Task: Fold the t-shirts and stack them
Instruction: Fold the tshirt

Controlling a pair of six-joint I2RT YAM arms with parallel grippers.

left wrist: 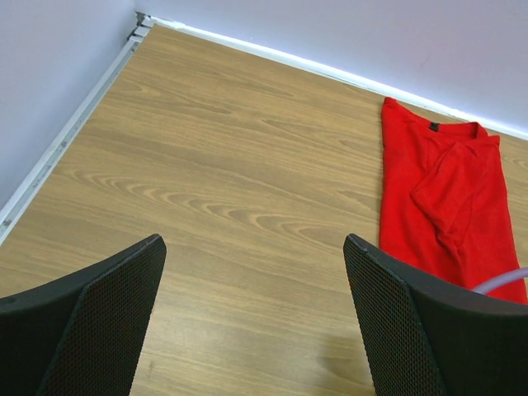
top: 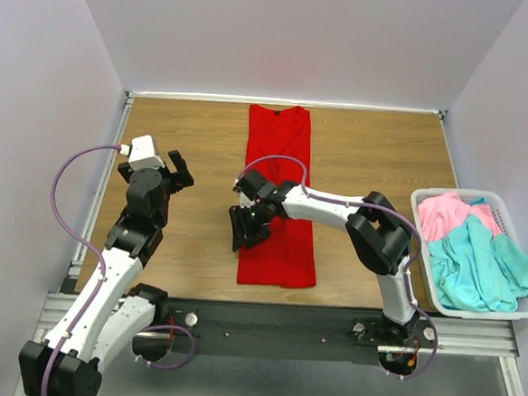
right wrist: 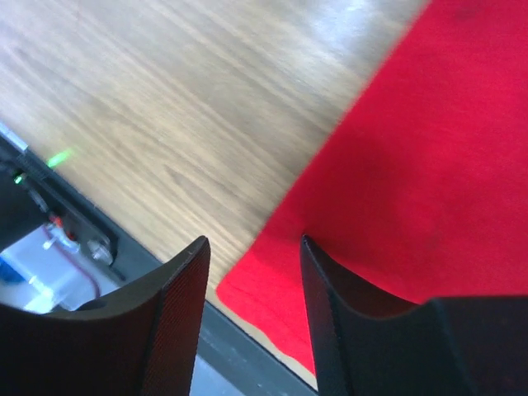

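Over at 9 o'clock the left gripper (top: 180, 171) is hanging above bare table (top: 196, 130), its jaws spread wide and holding nothing; its wrist view is showing only wood grain between the fingers, with the red t-shirt (top: 285, 154) off at its 2 o'clock, well apart.

In the middle, the red t-shirt is lying as a long narrow strip running from 12 o'clock down to 6 o'clock, collar at the far end, sleeves already turned in. The right gripper (top: 245, 233) is hovering over the strip's left edge near 6 o'clock, jaws partly open and gripping nothing; I cannot tell whether the tips are touching the cloth.

The trouble I am expecting is here. If the jaws are closing on that edge, they may be catching only the top layer, and lifting it would be peeling the fold open. With the other arm so far off, a one-sided lift would likely be skewing the strip. The hem is sitting close to the table's near edge, so a drag toward 6 o'clock could be pulling it off. The purple cable (top: 280, 158) is looping over the shirt and might snag.

At 4 o'clock, the pink t-shirt (top: 449, 211) and teal t-shirt (top: 477, 267) are waiting crumpled in the white basket (top: 473, 312).
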